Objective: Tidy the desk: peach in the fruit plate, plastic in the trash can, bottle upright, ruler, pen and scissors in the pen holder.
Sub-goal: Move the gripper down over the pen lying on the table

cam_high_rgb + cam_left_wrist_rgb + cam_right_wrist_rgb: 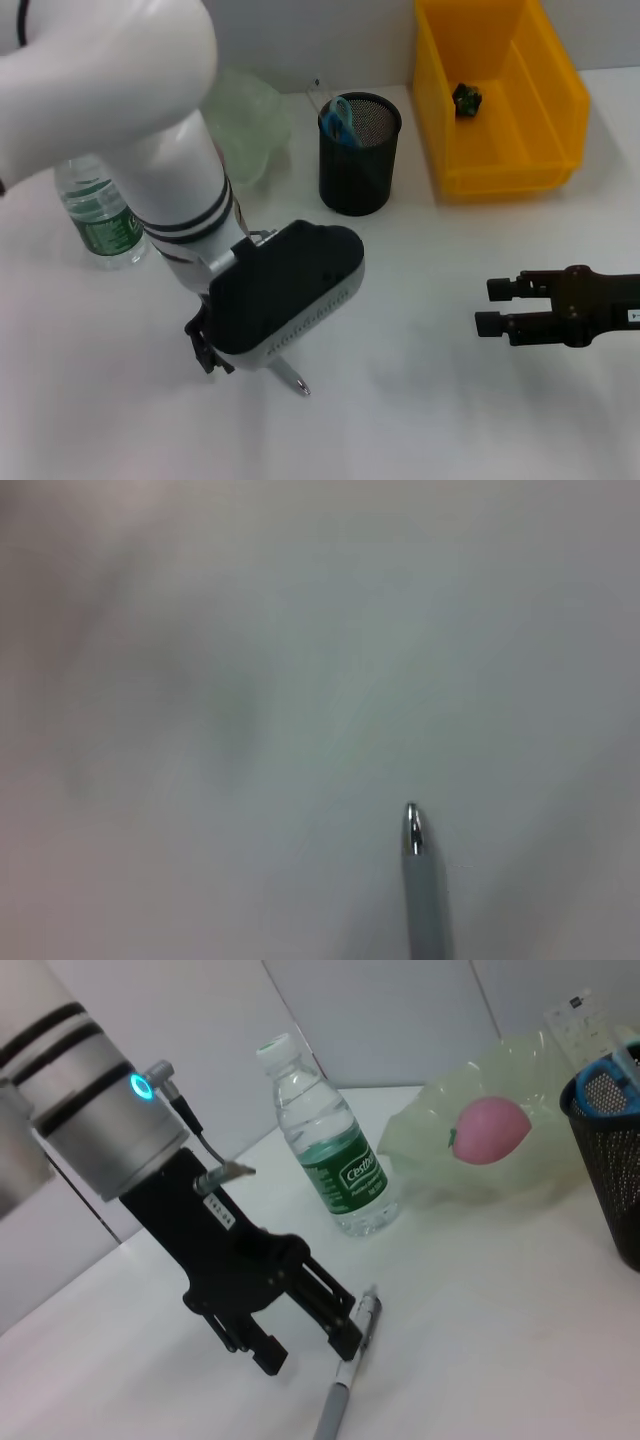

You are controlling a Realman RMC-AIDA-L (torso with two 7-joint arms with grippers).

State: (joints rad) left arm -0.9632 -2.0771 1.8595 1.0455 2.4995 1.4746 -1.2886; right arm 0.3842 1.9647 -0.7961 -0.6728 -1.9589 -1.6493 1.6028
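Note:
My left gripper (222,362) (305,1348) hovers low over the desk (420,420), jaws apart. The silver pen (348,1368) (298,383) (415,840) lies on the desk below the fingers. Behind it the bottle (100,215) (335,1150) stands upright. The peach (490,1128) rests in the pale green fruit plate (430,1150) (255,115). In the black mesh pen holder (358,155) (610,1170) are the blue scissors (340,120) and the clear ruler (580,1025). A dark piece of plastic (466,98) lies in the yellow trash can (500,160). My right gripper (490,305) is open at the right, holding nothing.
The left arm's white forearm (150,130) covers much of the plate in the head view. Bare desk lies between the two grippers and along the front edge.

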